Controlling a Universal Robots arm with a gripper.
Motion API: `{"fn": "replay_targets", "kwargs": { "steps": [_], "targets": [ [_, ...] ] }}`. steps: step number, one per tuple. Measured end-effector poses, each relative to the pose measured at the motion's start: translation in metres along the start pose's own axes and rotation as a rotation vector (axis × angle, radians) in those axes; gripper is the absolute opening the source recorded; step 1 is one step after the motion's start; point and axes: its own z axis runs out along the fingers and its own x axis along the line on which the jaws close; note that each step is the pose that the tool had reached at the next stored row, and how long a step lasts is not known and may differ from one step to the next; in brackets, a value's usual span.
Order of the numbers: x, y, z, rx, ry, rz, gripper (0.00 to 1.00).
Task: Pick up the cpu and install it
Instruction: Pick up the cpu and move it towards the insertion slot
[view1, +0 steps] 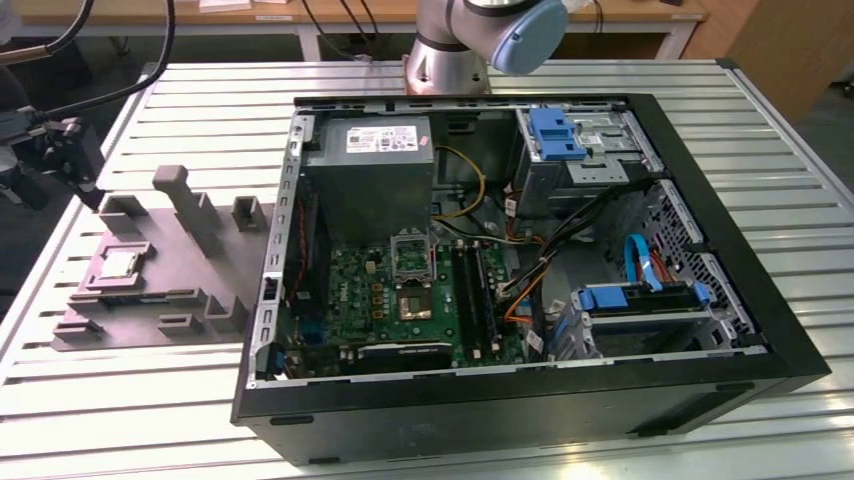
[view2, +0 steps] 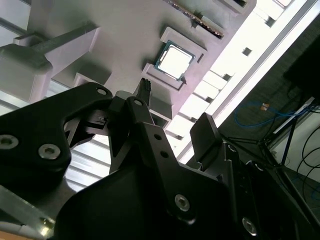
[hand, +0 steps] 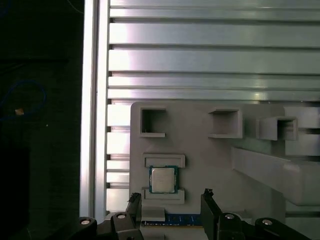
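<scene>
Found no legible text, number or sign anywhere. Noted white label (view1: 388, 138) on grey power supply box (view1: 367, 200) in exterior view: carries dark print and small symbols, too small to read. Checked pale metal top of cpu (hand: 163, 179) in both wrist views: no marking readable. Checked motherboard (view1: 387, 290) in exterior view: no printing or numbering readable.

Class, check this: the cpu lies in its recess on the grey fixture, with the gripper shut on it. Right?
No: the gripper is open, not touching the cpu, which does lie in its recess on the grey fixture; see the first wrist view.
</scene>
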Motion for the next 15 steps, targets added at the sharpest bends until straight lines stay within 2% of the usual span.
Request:
{"fn": "replay_targets", "kwargs": {
  "steps": [15],
  "targets": [
    [0.0007,-0.0006,0.0131,0.0,-0.0005,0.011,0.59]
  ]
}}
